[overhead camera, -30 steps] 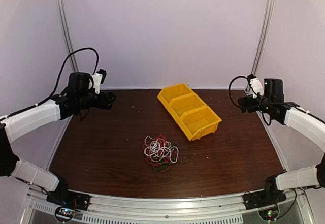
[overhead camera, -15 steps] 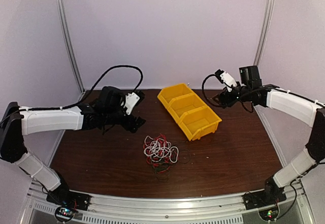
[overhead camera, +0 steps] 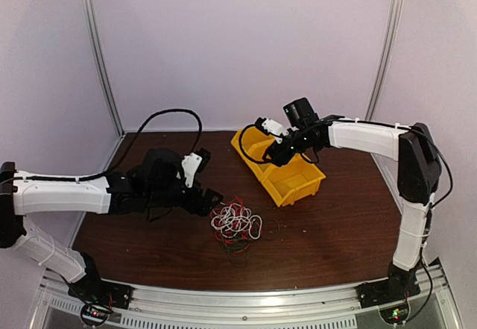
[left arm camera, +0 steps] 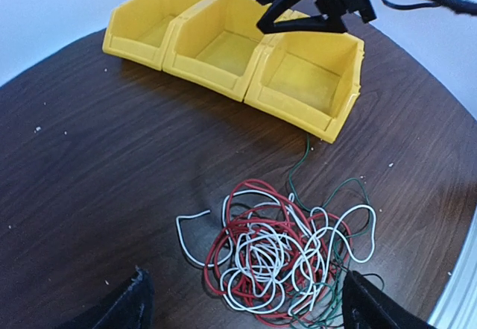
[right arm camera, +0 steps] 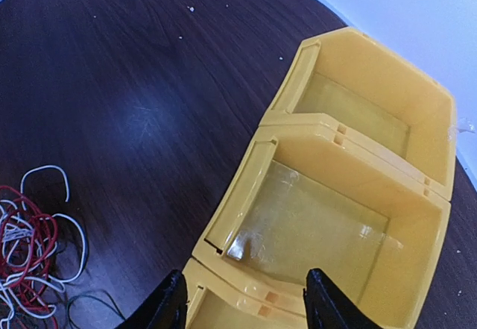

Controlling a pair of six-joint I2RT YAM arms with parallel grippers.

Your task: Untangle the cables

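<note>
Top view: I see the cables (overhead camera: 236,223), white, red and dark strands in one mixed clump, lying on the dark wood table (overhead camera: 335,224) near its middle. The yellow three-compartment bin (overhead camera: 298,187) sits at 1 o'clock from the clump, apart from it. The left gripper (overhead camera: 211,197) is low, just at 10 o'clock of the clump. The right gripper (overhead camera: 274,156) hangs over the bin.

Left wrist: the left fingers (left arm camera: 138,306) are spread wide, with the clump between them at 12 o'clock and nothing pinched. One green strand runs up toward the bin's nearest wall.

Right wrist: the right fingers (right arm camera: 173,306) are apart and empty, above the bin's compartments. The clump sits at 8 o'clock, at the frame's edge.
</note>
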